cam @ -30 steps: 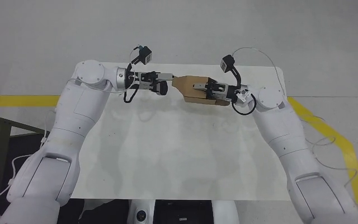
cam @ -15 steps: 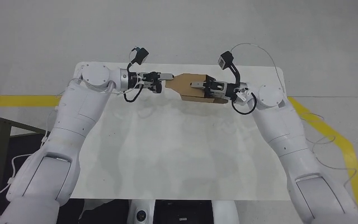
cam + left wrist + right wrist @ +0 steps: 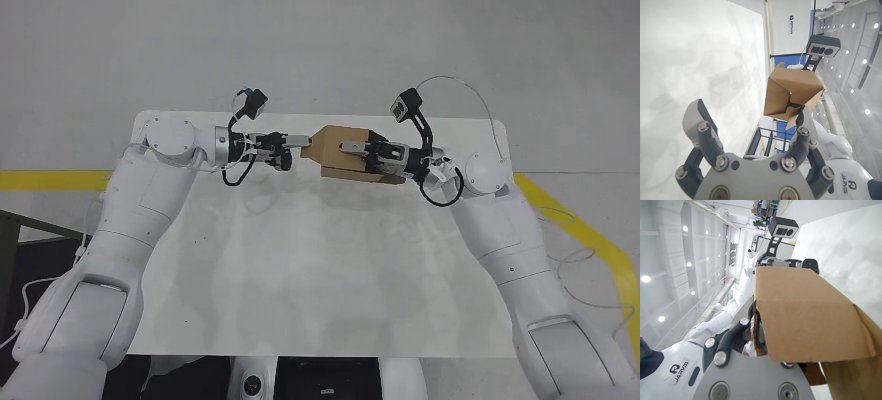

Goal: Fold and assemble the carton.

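Note:
The brown carton hangs above the far middle of the white table. My right gripper is shut on its wall, one finger lying along the top panel. In the right wrist view the carton hides most of my right gripper, whose fingers pinch the cardboard edge. My left gripper stands open at the carton's other end. In the left wrist view the carton shows its folded end flaps, and one fingertip of my left gripper touches a small loose flap.
Bare table surface spreads toward the near edge below both arms. A yellow floor line runs past the table's left side, and another past its right side.
My right gripper and the carton have shifted a little toward the table's far edge. The carton's end facing the left gripper is still open.

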